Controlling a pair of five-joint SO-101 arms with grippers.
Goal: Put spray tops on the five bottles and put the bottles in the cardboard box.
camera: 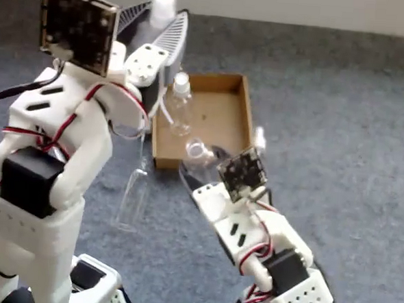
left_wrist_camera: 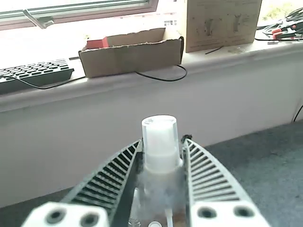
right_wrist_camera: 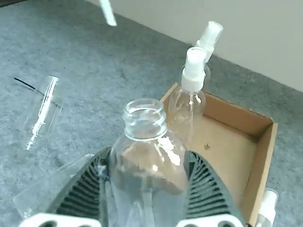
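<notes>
My left tool (left_wrist_camera: 162, 144) pinches a white plastic spray top (left_wrist_camera: 160, 135) between its ribbed fingers. My right tool (right_wrist_camera: 147, 156) is clamped on a clear, open-necked plastic bottle (right_wrist_camera: 144, 142). Just beyond it lies the brown cardboard box (right_wrist_camera: 261, 161), with a capped clear bottle (right_wrist_camera: 188, 101) upright in it.

- box (camera: 214, 118): brown cardboard, matt, plain and uncoated.
- carpet (camera: 342, 98) under the box: grey cloth with a short rough pile, matt.
- open bottle (right_wrist_camera: 144, 161) just in front of the box: clear plastic, smooth and glossy, with bright glints.
- standing bottle (camera: 179, 112) in the box: the same clear glossy plastic; its top (right_wrist_camera: 194, 68) is opaque white plastic, smooth.
- capped bottle (left_wrist_camera: 158, 198) behind the box: misty clear body; its cap (left_wrist_camera: 160, 139) is frosted, translucent plastic.
- lying bottle (camera: 132, 195) beside the box: clear, glossy plastic.
- left gripper (left_wrist_camera: 162, 142): ribbed pale grey plastic, matt.
- right gripper (right_wrist_camera: 144, 158): ribbed dark grey plastic, matt.
- arms (camera: 51, 149): smooth white plastic shells with a slight sheen.
</notes>
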